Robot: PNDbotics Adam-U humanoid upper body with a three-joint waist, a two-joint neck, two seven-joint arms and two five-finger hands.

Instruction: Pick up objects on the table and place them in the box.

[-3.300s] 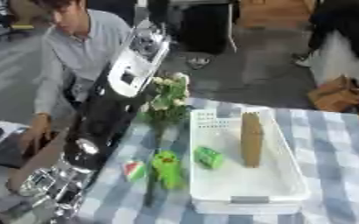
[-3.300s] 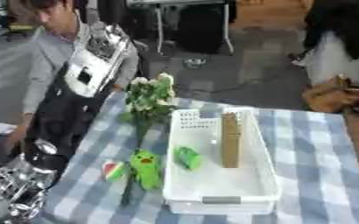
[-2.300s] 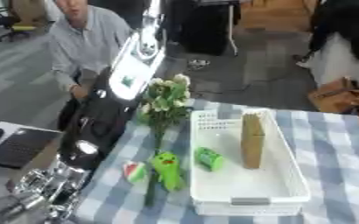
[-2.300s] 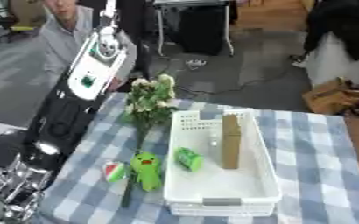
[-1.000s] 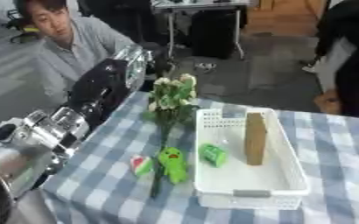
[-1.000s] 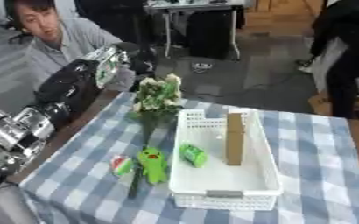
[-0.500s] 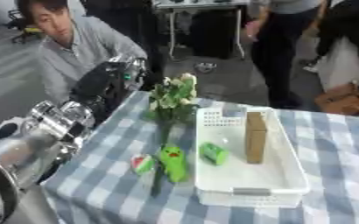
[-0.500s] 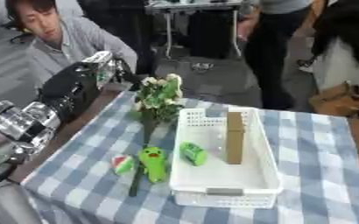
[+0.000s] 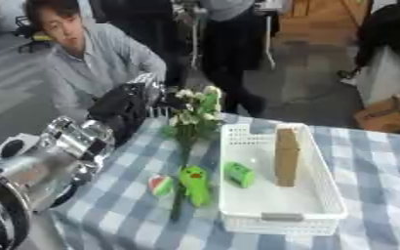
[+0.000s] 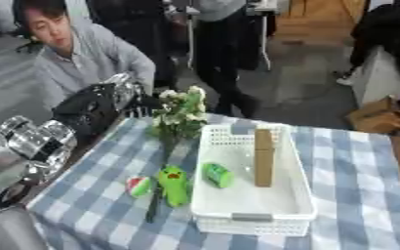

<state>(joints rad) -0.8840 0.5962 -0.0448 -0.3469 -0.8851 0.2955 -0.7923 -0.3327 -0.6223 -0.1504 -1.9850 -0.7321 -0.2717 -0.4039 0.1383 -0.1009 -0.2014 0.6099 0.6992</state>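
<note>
- Left hand (image 9: 165, 100) sits at the far left of the counter (image 9: 118, 195), dark, right against the flower bunch (image 9: 193, 113). Fingers not readable, so I cannot tell whether they are apart or together.
- Right hand: not in either view.
- Change: a few seconds back the left arm stood tall over the near-left counter with the hand raised high; now the forearm lies low along the left side and the hand has reached out to the flower heads. The whole view has also shifted, so the head moved too.
- Reading: the flowers look like the next pick. No lift visible yet.
- White box (image 9: 323, 205) on the right half of the counter, holding an upright tan block (image 9: 286, 156).
- Green can-like thing (image 9: 238, 174) rests at the box's left wall; inside.
- Loose on the checked cloth, just left of the box: green plush toy (image 9: 195, 183), small red-and-green thing (image 9: 160, 185), flower stem running near between them.
- Most of the task remains.
</note>
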